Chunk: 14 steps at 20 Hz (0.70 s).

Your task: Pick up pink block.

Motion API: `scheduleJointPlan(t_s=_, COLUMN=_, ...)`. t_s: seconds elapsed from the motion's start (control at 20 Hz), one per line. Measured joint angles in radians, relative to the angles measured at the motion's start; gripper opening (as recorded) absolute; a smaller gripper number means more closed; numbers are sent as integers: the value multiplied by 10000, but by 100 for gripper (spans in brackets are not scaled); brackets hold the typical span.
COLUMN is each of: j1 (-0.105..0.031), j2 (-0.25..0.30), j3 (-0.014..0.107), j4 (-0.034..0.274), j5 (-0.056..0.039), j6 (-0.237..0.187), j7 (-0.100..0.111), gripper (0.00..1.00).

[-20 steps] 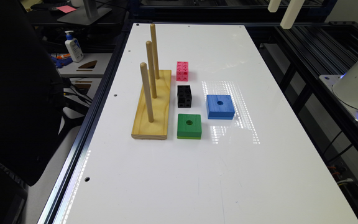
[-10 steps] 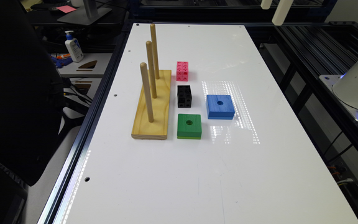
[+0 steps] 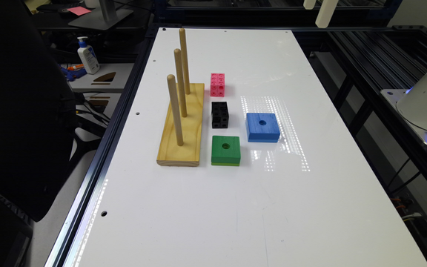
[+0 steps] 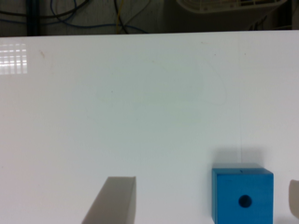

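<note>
Pink block [image 3: 217, 84] sits on the white desk [image 3: 235, 207], at 12 o'clock from the black block [image 3: 220, 114], just beside the wooden peg base [image 3: 184, 129]. Hand [image 4: 201, 200] hangs high at the desk's far end, fingers [image 4: 112, 200] spread wide, holding nothing, blue block [image 4: 242, 196] below it.

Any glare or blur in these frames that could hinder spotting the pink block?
Exterior view: dotted lamp glare on the table beside the blue block; pink block sharp and glare-free. Wrist view: soft focus, a glare patch in one corner.
</note>
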State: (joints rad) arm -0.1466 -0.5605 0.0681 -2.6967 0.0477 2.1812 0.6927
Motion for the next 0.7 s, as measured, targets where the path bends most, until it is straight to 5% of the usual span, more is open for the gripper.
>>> scheduleJointPlan(t_s=0.7, j1=-310, j2=738, j3=0, j4=567, j5=-17, j6=137, j7=-268, gripper=100)
